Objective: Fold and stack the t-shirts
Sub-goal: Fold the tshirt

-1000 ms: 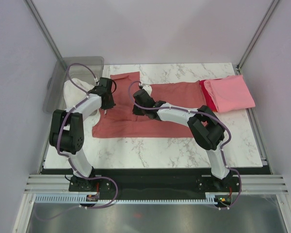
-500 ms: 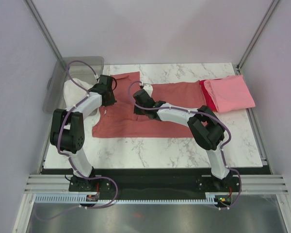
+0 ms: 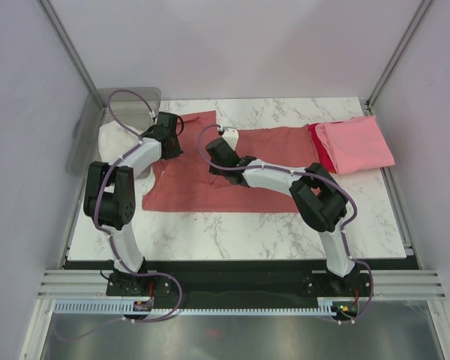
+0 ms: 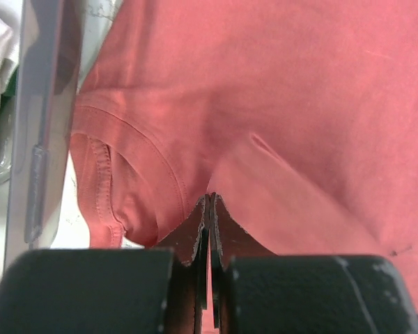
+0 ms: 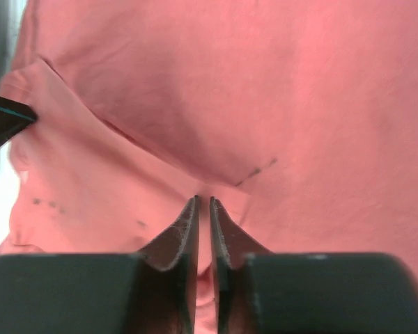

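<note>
Salmon-red t-shirt [image 3: 274,148]: lay spread across the middle of the table [image 3: 285,225], collar end toward 9 o'clock.
Left gripper [image 4: 209,209]: pinched tight on a fold of it beside the collar.
Right gripper [image 5: 203,205]: a narrow slit apart, tips at the cloth.
Light pink t-shirt [image 3: 358,146]: folded at 3 o'clock, atop the bright red t-shirt [image 3: 319,150].

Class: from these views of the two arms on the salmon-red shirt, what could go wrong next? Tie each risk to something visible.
1. The left gripper pinches the salmon-red shirt beside the clear bin; a pull might snag the sleeve on its wall.
2. The right gripper shows a slit between its jaws, so cloth may slip, skewing the fold.
3. The shirt's other end reaches the stack topped by the light pink shirt; dragging could disturb it.
</note>
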{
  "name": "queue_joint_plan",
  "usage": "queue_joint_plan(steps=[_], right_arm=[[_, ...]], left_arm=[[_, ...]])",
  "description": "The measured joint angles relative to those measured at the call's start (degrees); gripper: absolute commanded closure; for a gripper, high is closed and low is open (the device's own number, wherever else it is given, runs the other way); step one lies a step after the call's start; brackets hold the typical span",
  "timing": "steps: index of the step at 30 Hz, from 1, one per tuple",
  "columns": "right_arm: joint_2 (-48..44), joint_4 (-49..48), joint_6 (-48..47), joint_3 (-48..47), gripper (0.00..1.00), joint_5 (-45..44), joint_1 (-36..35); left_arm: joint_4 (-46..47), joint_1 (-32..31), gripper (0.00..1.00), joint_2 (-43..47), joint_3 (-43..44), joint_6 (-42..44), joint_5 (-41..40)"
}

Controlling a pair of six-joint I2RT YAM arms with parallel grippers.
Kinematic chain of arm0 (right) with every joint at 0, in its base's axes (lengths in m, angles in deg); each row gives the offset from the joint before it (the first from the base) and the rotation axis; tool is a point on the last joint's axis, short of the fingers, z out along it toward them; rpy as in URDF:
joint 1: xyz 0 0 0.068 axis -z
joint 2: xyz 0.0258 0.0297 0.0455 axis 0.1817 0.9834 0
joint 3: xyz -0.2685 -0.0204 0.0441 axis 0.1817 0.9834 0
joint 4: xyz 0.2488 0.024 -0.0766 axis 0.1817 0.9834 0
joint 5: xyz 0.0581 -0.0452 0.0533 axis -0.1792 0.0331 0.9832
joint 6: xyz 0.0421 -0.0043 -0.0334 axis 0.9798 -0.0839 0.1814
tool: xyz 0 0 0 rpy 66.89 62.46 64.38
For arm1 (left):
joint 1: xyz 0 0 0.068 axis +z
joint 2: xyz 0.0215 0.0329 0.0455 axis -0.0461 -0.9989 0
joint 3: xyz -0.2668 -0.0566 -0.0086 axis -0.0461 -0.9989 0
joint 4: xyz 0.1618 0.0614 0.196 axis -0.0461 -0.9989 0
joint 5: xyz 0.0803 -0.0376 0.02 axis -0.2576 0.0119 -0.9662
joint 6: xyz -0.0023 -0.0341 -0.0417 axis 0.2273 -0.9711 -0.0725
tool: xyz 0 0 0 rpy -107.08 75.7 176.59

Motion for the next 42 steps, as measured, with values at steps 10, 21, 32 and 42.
queue_joint_plan(steps=[10,21,32,42], right_arm=[[2.1,0.7,-4.0,-3.7,0.82,-1.9,0.2],[-5.0,2.5,-6.6,4.2,0.67,-2.5,0.5],[-38.7,-0.2,-10.4,30.2,0.67,-1.1,14.6],[-48.0,-2.9,-11.6,51.8,0.67,-5.4,15.3]], left_arm=[[0.0,0.0,0.96,-1.3,0.5,0.0,-2.4],[-0.4,0.0,0.21,-3.4,1.6,0.4,-3.0],[1.4,-5.0,0.00,16.3,-7.5,0.0,-3.0],[8.8,-13.1,0.00,40.9,-31.2,-5.8,0.3]])
